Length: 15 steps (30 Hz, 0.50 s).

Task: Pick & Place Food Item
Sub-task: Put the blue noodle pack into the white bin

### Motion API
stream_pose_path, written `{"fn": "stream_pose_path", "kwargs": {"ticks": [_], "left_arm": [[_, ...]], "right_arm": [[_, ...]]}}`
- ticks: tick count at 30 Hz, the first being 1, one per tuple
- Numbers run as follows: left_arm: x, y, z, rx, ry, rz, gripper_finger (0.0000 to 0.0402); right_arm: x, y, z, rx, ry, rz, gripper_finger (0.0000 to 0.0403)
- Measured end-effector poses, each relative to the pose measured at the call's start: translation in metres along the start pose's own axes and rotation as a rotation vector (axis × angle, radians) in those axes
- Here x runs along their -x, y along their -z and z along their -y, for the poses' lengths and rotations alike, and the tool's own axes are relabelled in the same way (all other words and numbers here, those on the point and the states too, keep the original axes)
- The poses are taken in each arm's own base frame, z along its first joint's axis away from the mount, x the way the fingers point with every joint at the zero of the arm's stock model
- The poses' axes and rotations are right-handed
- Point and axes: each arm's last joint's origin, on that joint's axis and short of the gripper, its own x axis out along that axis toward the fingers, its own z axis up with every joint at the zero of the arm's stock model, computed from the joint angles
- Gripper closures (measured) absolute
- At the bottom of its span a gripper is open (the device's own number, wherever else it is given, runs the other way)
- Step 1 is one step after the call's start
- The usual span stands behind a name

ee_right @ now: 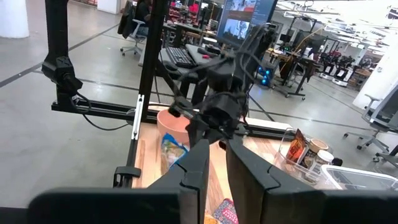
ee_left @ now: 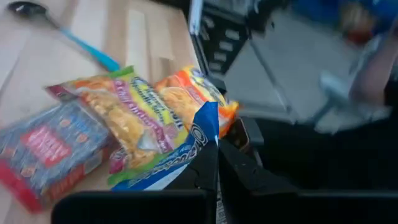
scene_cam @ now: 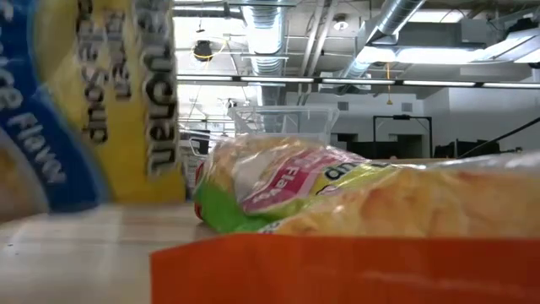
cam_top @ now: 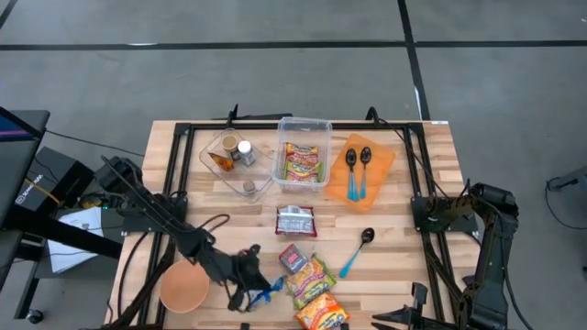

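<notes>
Left gripper (cam_top: 260, 291): pinched on blue-and-white crinkled plastic food packet (ee_left: 186, 146), lifted near table's front edge, probably for carrying to table beside terracotta bowl.
Right gripper (ee_right: 214, 163): parked right, fingers nearly together, empty.

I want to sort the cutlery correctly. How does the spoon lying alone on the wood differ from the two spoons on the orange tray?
The lone spoon lies directly on the bare table, while the two spoons rest on the orange tray. The lone spoon lies at a slant; the pair lie side by side, nearly parallel. All three have dark bowls and blue handles.
</notes>
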Motion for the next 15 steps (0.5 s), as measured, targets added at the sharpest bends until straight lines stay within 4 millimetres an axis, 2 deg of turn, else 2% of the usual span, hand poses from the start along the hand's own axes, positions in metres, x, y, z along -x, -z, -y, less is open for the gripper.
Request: {"fn": "stream_pose_path", "kwargs": {"ticks": [6, 9, 15], "left_arm": [[0.030, 0.046, -0.042, 0.134, -0.118, 0.028, 0.0401], [0.048, 0.052, -0.054, 0.141, -0.124, 0.041, 0.0401], [0.081, 0.048, -0.063, 0.100, -0.083, 0.123, 0.0383]], "right_arm": [[0.000, 0.000, 0.000, 0.000, -0.001, 0.000, 0.0351], [0.000, 0.000, 0.000, 0.000, -0.002, 0.000, 0.0351], [-0.006, 0.000, 0.001, -0.002, 0.010, -0.005, 0.0351]]}}
